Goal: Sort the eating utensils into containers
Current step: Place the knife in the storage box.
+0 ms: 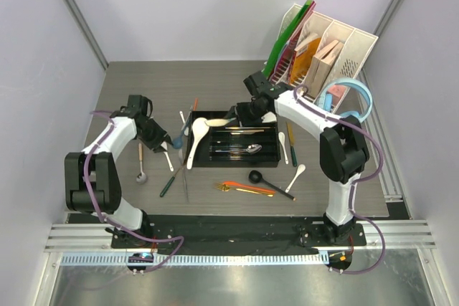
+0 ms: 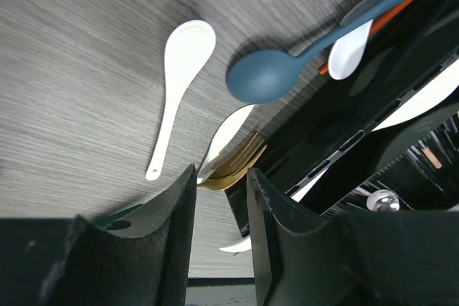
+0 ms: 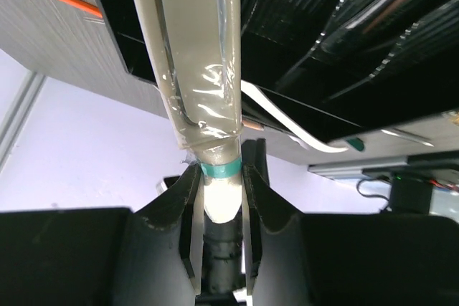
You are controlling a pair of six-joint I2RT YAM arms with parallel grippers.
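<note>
The black tray (image 1: pixel 233 164) lies mid-table with steel cutlery (image 1: pixel 247 150) in its compartments. My right gripper (image 1: pixel 238 115) hangs over the middle of the tray's far edge, shut on the handle of a cream spoon (image 3: pixel 193 55) wrapped in clear plastic with a teal band; the right gripper (image 3: pixel 219 177) pinches it just below the band. My left gripper (image 2: pixel 221 177) is open beside the tray's left wall (image 2: pixel 401 69), nothing between its fingers. Just past its tips lie a gold fork (image 2: pixel 240 163), a white ceramic spoon (image 2: pixel 179 69) and a blue spoon (image 2: pixel 265 77).
A white file organiser (image 1: pixel 326 51) and light-blue headphones (image 1: pixel 351 94) stand at the back right. In front of the tray lie orange chopsticks (image 1: pixel 247 188), a black spoon (image 1: pixel 269 183) and a white spoon (image 1: pixel 295 175). A steel spoon (image 1: pixel 141 166) lies at the left.
</note>
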